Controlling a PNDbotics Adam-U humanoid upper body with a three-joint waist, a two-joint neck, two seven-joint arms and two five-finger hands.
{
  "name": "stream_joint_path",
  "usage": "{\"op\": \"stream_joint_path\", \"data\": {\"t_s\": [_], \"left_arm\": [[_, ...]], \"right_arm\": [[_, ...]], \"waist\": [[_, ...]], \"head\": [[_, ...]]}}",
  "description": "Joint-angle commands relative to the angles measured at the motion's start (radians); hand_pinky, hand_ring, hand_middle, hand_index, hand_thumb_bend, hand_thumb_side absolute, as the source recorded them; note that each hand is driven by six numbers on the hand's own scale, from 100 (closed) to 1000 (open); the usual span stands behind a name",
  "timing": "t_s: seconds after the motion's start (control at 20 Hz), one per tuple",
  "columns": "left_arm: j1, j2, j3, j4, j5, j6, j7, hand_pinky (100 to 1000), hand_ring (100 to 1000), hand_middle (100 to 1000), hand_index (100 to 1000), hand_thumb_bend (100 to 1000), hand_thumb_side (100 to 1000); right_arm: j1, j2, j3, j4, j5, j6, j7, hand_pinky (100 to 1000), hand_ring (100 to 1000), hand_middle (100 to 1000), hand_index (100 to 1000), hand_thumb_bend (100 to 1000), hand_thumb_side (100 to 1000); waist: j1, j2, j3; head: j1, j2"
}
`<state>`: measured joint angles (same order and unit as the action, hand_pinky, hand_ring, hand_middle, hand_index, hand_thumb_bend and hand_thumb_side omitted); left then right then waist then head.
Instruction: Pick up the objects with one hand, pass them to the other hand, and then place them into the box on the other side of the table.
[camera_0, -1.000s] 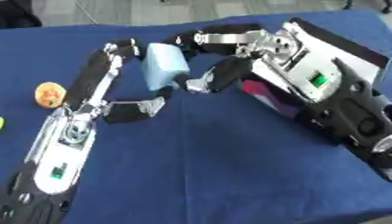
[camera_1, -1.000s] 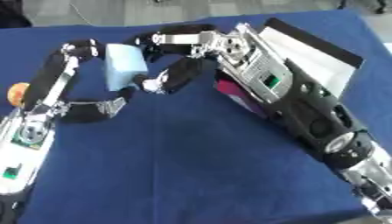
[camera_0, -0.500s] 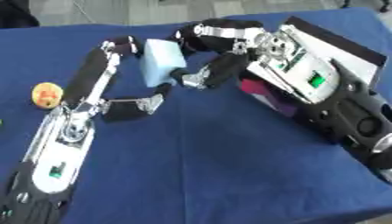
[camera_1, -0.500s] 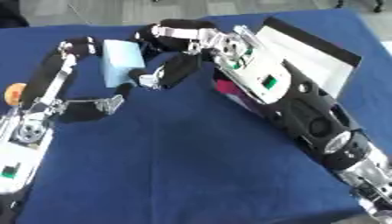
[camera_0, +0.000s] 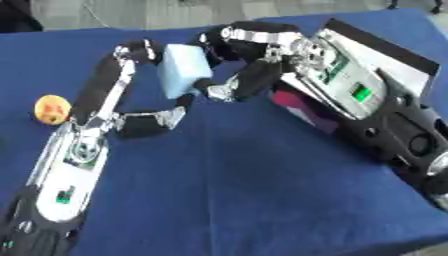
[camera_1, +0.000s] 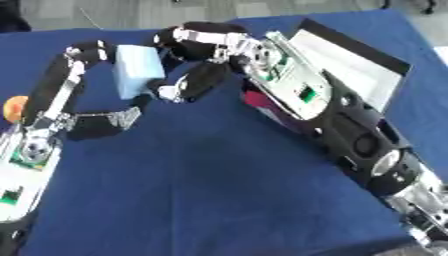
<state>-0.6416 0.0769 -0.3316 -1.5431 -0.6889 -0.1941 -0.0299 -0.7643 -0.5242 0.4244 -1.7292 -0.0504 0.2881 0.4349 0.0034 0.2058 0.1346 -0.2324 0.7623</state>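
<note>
Together both hands' fingers (camera_0: 224, 91) clasp the pale blue block (camera_0: 182, 70)

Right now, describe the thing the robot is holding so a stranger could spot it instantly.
On the blue table, look at the far middle where the two black arms meet. Between the left hand and right hand is a pale blue block, boxy and plain, unlike the small round orange object at the left edge.

Both arms are black with silver plates, silver joints and small green markings.
</note>
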Motion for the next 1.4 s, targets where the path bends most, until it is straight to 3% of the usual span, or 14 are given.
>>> {"op": "stream_joint_path", "data": {"t_s": [0.05,0.1,0.15,0.25,0.6,1.4], "left_arm": [[-0.008,0.001,0.0,-0.017,-0.004,0.017,0.017,835,704,694,776,100,100],[-0.007,0.001,0.001,-0.014,-0.005,0.023,0.02,843,729,718,803,100,138],[-0.006,0.001,0.002,-0.011,-0.004,0.029,0.022,845,737,726,808,100,193],[-0.003,0.002,0.004,-0.007,-0.004,0.04,0.027,846,744,733,815,100,268],[0.011,0.011,0.011,0.001,-0.01,0.059,0.038,848,754,741,824,188,379],[0.053,0.039,0.045,0.01,-0.009,0.092,0.069,851,757,742,832,190,419]], "right_arm": [[-0.012,-0.026,-0.027,-0.025,-0.017,0.01,-0.01,865,675,653,571,100,163],[-0.011,-0.028,-0.029,-0.027,-0.019,0.013,-0.012,862,670,647,565,100,200],[-0.011,-0.028,-0.032,-0.027,-0.02,0.017,-0.013,861,669,645,563,100,158],[-0.011,-0.031,-0.036,-0.028,-0.024,0.023,-0.017,861,667,642,561,100,156],[-0.002,-0.046,-0.054,-0.031,-0.031,0.03,-0.036,860,665,639,558,100,155],[0.064,-0.093,-0.097,-0.034,-0.03,0.034,-0.086,858,660,627,548,100,155]], "waist": [[-0.009,-0.008,-0.004],[-0.009,-0.008,-0.005],[-0.008,-0.009,-0.006],[-0.007,-0.01,-0.009],[-0.002,-0.015,-0.022],[0.003,-0.024,-0.054]], "head": [[-0.001,-0.011],[-0.001,-0.011],[-0.001,-0.01],[-0.001,-0.009],[0.003,-0.007],[0.008,-0.004]]}}
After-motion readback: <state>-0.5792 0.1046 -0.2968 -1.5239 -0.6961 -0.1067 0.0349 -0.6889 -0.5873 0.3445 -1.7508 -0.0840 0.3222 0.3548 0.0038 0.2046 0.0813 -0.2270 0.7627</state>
